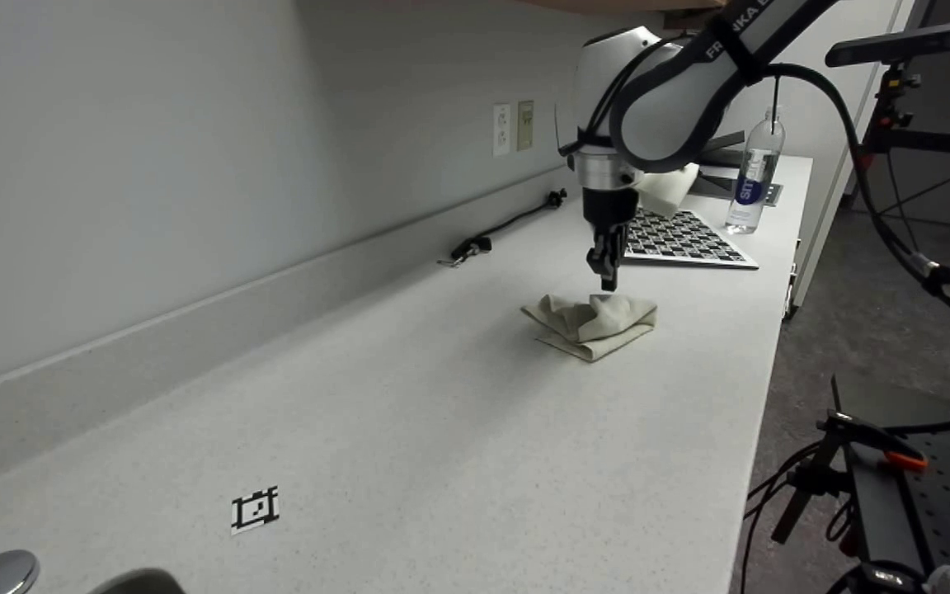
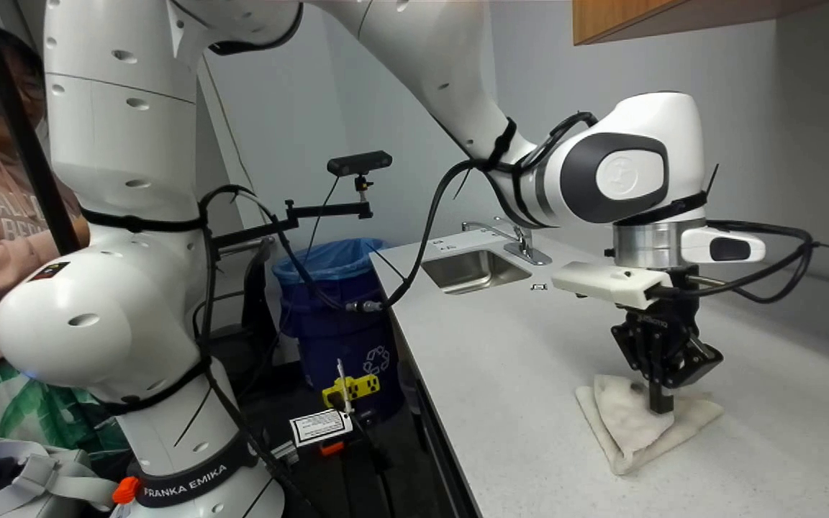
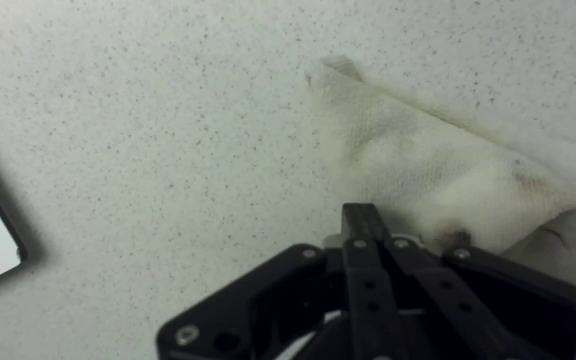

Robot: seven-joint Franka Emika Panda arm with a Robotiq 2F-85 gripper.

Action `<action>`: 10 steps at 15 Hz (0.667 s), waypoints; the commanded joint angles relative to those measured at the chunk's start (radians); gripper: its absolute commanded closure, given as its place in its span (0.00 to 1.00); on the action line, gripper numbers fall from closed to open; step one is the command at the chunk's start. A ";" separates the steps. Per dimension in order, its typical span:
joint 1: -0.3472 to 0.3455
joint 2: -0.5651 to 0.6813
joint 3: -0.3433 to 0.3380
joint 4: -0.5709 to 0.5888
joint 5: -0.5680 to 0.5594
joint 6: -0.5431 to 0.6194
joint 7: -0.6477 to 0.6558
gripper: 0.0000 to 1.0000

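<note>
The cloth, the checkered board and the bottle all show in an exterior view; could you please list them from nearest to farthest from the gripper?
1. The cloth: just below the gripper; whether they touch is unclear there.
2. The board: farther back, to the right in the picture.
3. The bottle: upright, past the board's right edge in the picture.
</note>
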 commanded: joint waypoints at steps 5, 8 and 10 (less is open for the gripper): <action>-0.013 -0.072 0.019 -0.025 0.048 0.012 -0.049 1.00; -0.047 -0.042 0.023 0.012 0.123 0.002 -0.103 1.00; -0.065 -0.025 0.029 0.026 0.179 -0.003 -0.133 1.00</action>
